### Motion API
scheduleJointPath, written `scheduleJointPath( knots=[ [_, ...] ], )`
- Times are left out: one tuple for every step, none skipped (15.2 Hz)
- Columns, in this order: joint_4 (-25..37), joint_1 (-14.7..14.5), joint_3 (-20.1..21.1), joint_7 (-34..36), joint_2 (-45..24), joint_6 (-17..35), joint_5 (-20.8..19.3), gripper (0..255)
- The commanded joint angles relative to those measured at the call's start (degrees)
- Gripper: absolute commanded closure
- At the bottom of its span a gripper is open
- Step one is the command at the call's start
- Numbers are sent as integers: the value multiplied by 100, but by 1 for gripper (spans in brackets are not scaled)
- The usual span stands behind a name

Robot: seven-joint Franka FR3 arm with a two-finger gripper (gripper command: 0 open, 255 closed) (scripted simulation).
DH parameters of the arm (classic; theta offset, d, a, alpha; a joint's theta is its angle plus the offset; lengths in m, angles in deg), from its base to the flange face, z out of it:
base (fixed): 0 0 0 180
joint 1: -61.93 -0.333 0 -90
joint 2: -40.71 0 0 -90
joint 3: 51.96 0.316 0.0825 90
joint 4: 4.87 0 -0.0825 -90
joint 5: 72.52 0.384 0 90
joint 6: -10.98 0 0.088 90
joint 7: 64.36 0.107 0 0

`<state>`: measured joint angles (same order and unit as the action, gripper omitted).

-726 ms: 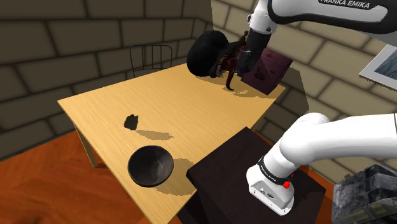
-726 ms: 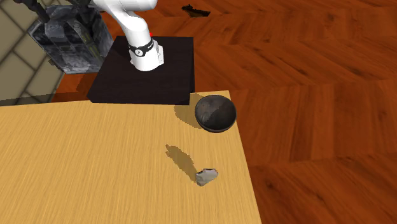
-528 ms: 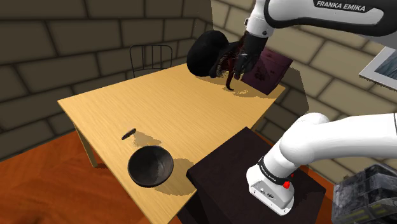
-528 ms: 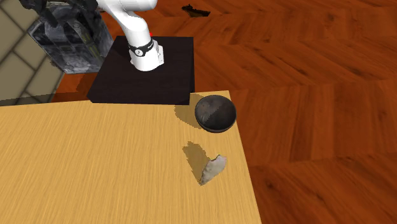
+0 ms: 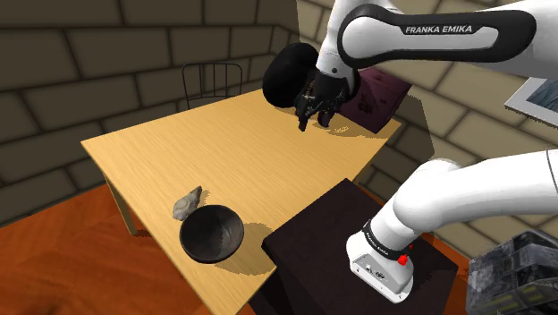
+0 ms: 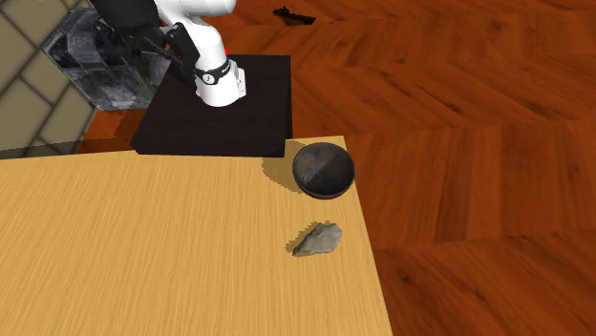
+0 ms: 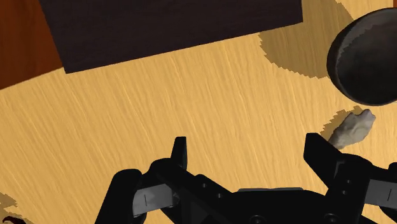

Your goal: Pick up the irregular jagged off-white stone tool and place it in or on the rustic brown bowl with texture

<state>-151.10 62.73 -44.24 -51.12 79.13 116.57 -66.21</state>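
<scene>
Stone tool: a pale grey-white, jagged lump (image 6: 318,240) lying on the surface, free of any grip; it also shows in the shoulder view (image 5: 187,205) and the wrist view (image 7: 352,127).
Stone's place: near the surface's edge, just beside the bowl, with a narrow strip of wood between them in the second exterior view.
Bowl: a dark, rough-looking round bowl (image 6: 323,170) at the corner of the surface nearest the stand, upright and with nothing in it (image 5: 212,234).
Surface: a light wooden table top (image 5: 259,161) with visible grain.
Stand: a dark box (image 6: 215,115) set against the table's side, close to the bowl.
Jaws: wide open and holding nothing; the two black fingers (image 7: 180,151) stand well apart with only bare wood between them.
Jaws' place: raised over the far part of the surface in the shoulder view, well apart from the stone; from the wrist camera the stone lies out past one fingertip, not between the two.
Step in hand: by my reading, the approach to the stone, with the grasp not yet begun.
Next move calls for: carrying the open jaws over the stone, turning them to straddle its narrower side, descending and closing; the carry to the bowl would be short.
Caution: bowl and table edge sit close, so there is little room for a nudge.
</scene>
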Motion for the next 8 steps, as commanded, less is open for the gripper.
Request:
scheduleJointPath(
  knots=[
    [-45,-16,210,487,-278,342,258,0],
    [-61,-22,309,707,-414,506,375,0],
    [-68,-28,406,925,-561,674,488,0],
    [-65,-33,502,1140,-718,845,595,0],
    [-53,-36,598,1353,-884,1019,698,0],
    [-32,-35,693,1564,-1058,1195,797,0],
    [-1,-36,784,1774,-1241,1373,886,0],
    [39,-36,873,1982,-1431,1552,969,0]
  ],
)
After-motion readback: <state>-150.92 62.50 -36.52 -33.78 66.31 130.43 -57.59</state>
